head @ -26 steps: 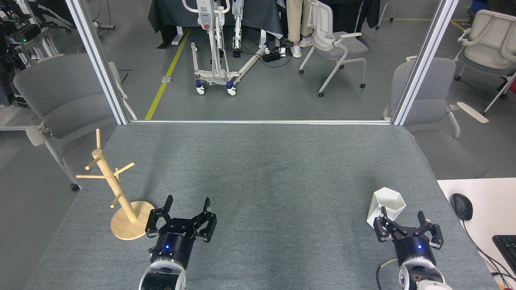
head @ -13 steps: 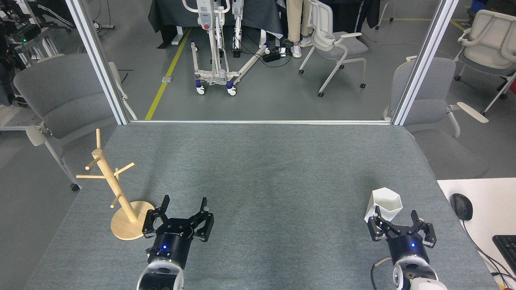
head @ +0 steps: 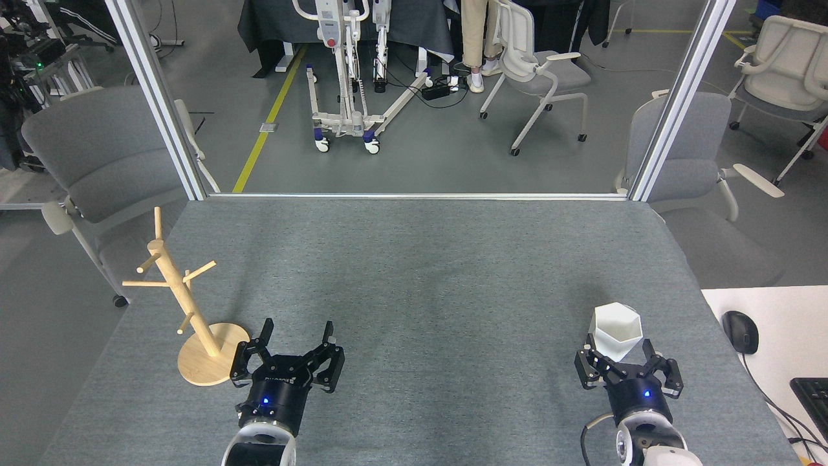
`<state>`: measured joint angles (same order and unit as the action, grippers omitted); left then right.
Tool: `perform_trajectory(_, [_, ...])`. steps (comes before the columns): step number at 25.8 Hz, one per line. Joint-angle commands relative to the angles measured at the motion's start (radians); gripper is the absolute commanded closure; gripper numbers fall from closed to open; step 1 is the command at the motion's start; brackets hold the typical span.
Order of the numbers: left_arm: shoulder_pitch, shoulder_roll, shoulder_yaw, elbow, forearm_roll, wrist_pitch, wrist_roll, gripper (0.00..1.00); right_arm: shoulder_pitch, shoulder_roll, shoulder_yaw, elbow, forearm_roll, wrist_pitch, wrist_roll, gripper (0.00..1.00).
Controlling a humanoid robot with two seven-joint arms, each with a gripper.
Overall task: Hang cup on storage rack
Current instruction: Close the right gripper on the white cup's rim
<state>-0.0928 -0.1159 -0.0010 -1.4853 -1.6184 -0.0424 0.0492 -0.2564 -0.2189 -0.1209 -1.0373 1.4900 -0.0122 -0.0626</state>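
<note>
- Table [head: 427, 259]: grey felt surface, carrying the storage rack at our left and the cup at our right, well apart from each other.
- Storage rack [head: 194, 317]: wooden post, slanted, on a round disc base, pegs bare. It has not moved over the last second. It stands just to the left of our left end effector [head: 296, 333] and slightly ahead of it.
- Left end effector: fingers spread wide, holding nothing. It has drawn back a little toward us and now idles by the rack's base.
- Cup [head: 618, 330]: white, faceted, hexagonal rim. A second ago it leaned with its mouth tipped to the right; now the rim faces nearly straight up at us and the cup has shifted a touch left. We cannot make out the pierced tab from here.
- Right end effector [head: 624, 353]: it has slid left over the last second, and the cup now sits directly ahead, nested between the spread fingertips. The fingers are wide and stand either side of the cup's lower body; whether they press on it we cannot tell.
- Reading: we judge the grasp is being lined up, not yet closed. Hanging is still far off, since the cup must cross the whole table to the pegs.
</note>
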Motion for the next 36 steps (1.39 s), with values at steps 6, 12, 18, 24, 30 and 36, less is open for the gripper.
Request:
perform_trajectory(6, [-0.002, -0.008, -0.004, 0.007, 0.002, -0.002, 0.000, 0.01, -0.052, 0.007, -0.005, 0.056, -0.002, 0.001, 0.000, 0.00])
perform_trajectory(12, [-0.011, -0.010, -0.002, 0.030, 0.000, -0.004, 0.001, 0.01, -0.055, 0.007, -0.011, 0.057, -0.005, 0.000, 0.000, 0.00])
perform_trajectory(18, [-0.011, -0.011, -0.004, 0.034, 0.000, -0.004, 0.001, 0.01, -0.073, 0.015, -0.013, 0.097, -0.002, 0.000, 0.001, 0.00])
perform_trajectory(24, [-0.011, -0.010, -0.002, 0.062, 0.002, -0.004, 0.005, 0.01, -0.126, 0.013, -0.011, 0.164, -0.001, 0.001, 0.001, 0.00])
perform_trajectory(30, [-0.010, -0.010, -0.002, 0.062, 0.002, -0.004, 0.006, 0.01, -0.133, 0.010, -0.016, 0.175, -0.004, 0.000, 0.001, 0.00])
perform_trajectory(36, [-0.008, -0.010, -0.002, 0.062, 0.000, -0.002, 0.005, 0.01, -0.164, 0.003, -0.017, 0.204, -0.005, 0.000, 0.001, 0.01])
